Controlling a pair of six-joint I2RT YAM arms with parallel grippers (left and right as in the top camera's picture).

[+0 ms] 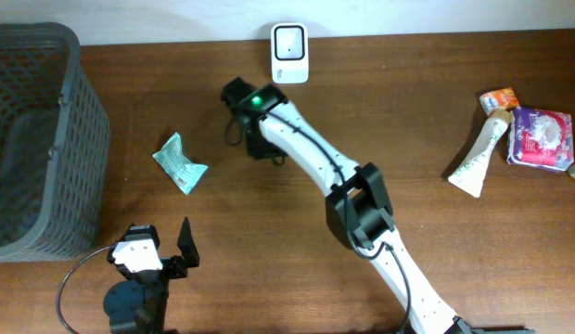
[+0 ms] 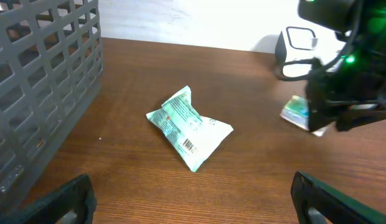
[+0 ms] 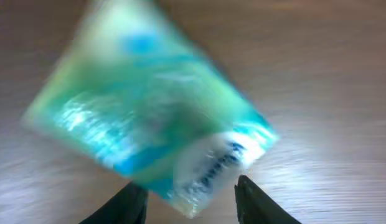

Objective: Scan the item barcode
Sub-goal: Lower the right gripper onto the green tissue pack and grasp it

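Far left of the scanner point(image 1: 289, 51) stands a grey mesh basket point(image 1: 46, 56) at the edge of the counter point(image 1: 269, 232). Nearer the robot than the scanner and well to its left, the left arm is folded low by the near edge. The left gripper point(image 1: 163, 239) has its jaws spread wide with nothing between them, and it is aimed across the counter toward the scanner.

Between that gripper and the scanner lies a crumpled green packet point(image 2: 190, 127). A barcode point(image 2: 190, 145) faces up near one end, and its small print is too fine to read.

The right arm reaches diagonally from the near right edge, bent at the elbow, with a green light lit on its wrist. It ends just in front of the scanner and slightly to its left. There the right gripper point(image 3: 192, 202) points down at a blue-green packet point(image 3: 149, 112) lying on the counter, with one corner of the packet between the two fingers. The wrist view is smeared, so I cannot tell whether the fingers are pressing on it. Dark lettering on a white patch of this packet is also unreadable.

Well right of the scanner are a white tube point(image 1: 479, 153), a small orange item point(image 1: 500, 98) at the tube's far end, and a purple packet point(image 1: 540, 135). None of their print is legible.
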